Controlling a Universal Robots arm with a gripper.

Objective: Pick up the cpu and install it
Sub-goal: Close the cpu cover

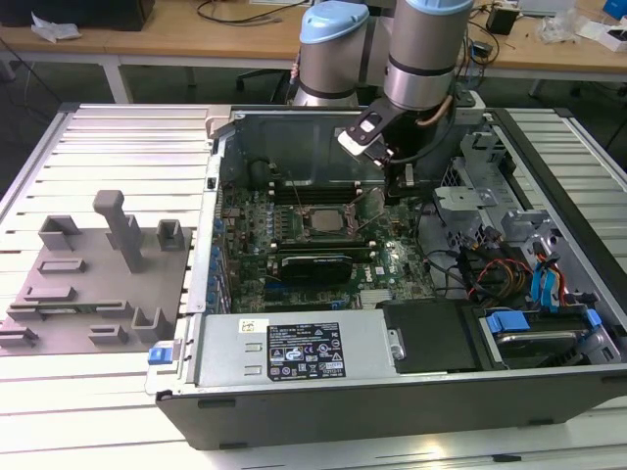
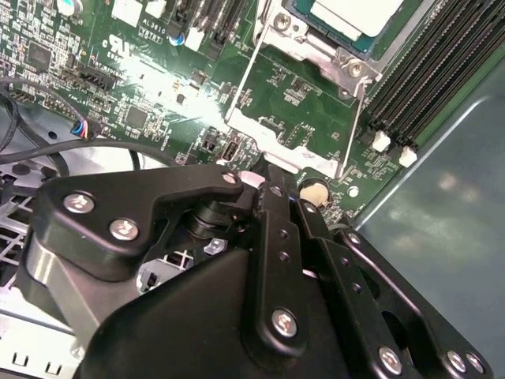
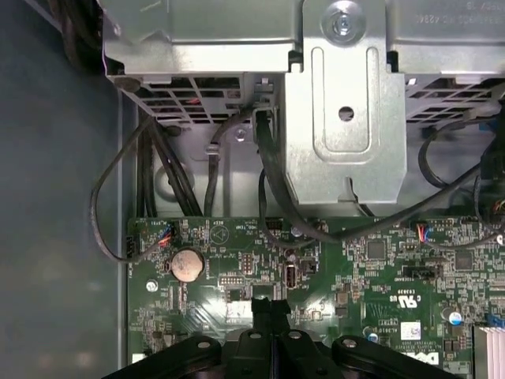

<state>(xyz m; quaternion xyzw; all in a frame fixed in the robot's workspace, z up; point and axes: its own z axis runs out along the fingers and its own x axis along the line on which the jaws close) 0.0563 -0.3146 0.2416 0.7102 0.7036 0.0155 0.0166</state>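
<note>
The cpu (image 1: pixel 322 221) lies in its socket in the middle of the motherboard (image 1: pixel 250 245), inside the open computer case. In the second wrist view its silvery-white lid (image 2: pixel 347 14) shows inside the metal socket frame (image 2: pixel 312 47), with a thin wire lever (image 2: pixel 245 79) standing beside it. My gripper (image 1: pixel 395 189) hangs over the board to the exterior view's right of the socket, apart from the cpu. Both wrist views show the black fingers (image 3: pixel 260 309) pressed together, shut, with nothing seen between them, low over the board near a round coin battery (image 3: pixel 188 264).
A black graphics card (image 1: pixel 313 266) lies just in front of the socket, and a power supply (image 1: pixel 294 348) sits at the case front. The metal drive cage (image 3: pixel 347 118) and loose cables (image 3: pixel 276 205) stand close to the gripper. Grey fixture blocks (image 1: pixel 98 274) sit at the exterior view's left.
</note>
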